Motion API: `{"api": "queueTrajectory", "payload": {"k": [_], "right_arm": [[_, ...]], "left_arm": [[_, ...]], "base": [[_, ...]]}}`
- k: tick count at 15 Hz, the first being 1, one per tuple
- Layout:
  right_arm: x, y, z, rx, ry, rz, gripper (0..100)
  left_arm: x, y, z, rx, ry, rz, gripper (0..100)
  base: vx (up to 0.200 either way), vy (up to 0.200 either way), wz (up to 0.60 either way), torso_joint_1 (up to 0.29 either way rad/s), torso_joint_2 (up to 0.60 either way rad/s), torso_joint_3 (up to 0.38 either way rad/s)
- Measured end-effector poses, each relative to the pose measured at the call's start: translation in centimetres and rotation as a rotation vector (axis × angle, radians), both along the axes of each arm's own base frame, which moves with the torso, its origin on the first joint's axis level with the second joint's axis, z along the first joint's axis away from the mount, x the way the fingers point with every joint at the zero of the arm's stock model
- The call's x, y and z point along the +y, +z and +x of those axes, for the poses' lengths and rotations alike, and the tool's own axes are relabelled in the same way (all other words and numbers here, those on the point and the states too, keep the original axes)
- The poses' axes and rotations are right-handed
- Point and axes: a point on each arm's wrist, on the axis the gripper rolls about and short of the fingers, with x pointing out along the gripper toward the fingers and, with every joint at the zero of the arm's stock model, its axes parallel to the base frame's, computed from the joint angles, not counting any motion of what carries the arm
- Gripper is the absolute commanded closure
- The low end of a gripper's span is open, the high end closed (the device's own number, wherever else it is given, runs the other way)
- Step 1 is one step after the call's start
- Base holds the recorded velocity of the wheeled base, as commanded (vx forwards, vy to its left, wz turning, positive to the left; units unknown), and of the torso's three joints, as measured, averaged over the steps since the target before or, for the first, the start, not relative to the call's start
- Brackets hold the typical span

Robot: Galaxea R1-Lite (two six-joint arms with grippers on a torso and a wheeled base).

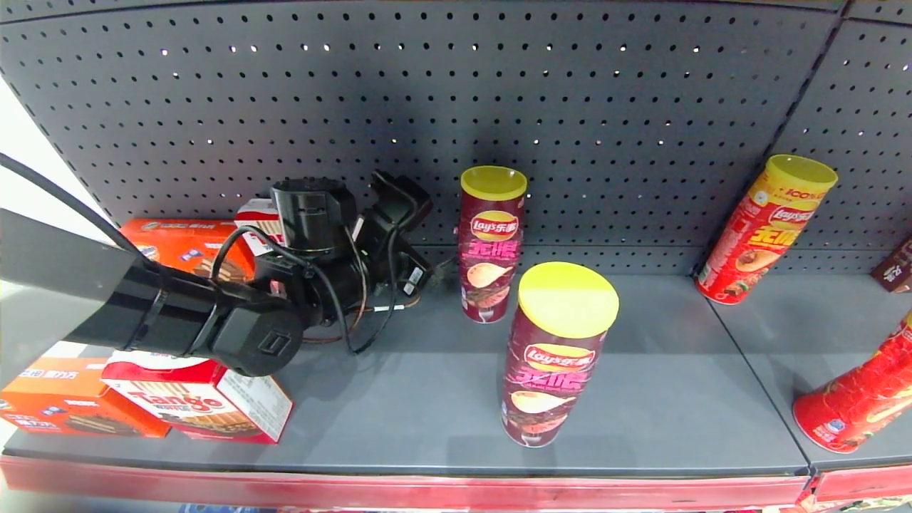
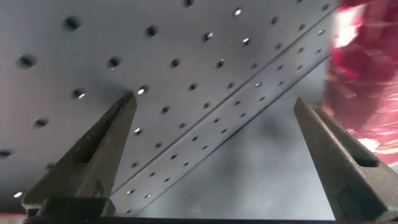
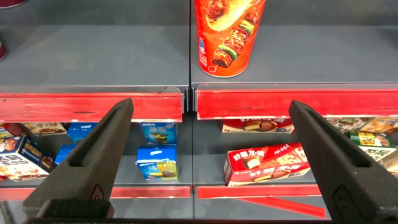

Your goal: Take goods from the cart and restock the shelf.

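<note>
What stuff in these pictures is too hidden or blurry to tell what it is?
Head view: the left arm covers most of the white-and-red box behind it.
Head view: the right edge cuts off the brown pack and the lower red can.
Left wrist view: the dark red can is blurred and cut by the edge.

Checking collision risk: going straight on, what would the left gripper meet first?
Probably the pegboard back panel, seen between the fingers of the open left gripper. The maroon can stands to one side of that line.
</note>
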Motion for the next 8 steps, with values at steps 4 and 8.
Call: {"api": "queueTrajectory", "payload": {"k": [4, 8], "right_arm": [[0.0, 0.0, 0.0, 0.000, -0.001, 0.000, 0], [0.0, 0.0, 0.0, 0.000, 0.000, 0.000, 0]], "left_arm": [[-0.9, -0.4, -0.2, 0.010, -0.022, 0.003, 0], [-1.7, -0.5, -0.3, 0.011, -0.030, 0.003, 0]], "base": [[0.000, 0.000, 0.00, 0.000, 0.00, 0.000], [0.000, 0.000, 0.00, 0.000, 0.00, 0.000]]}}
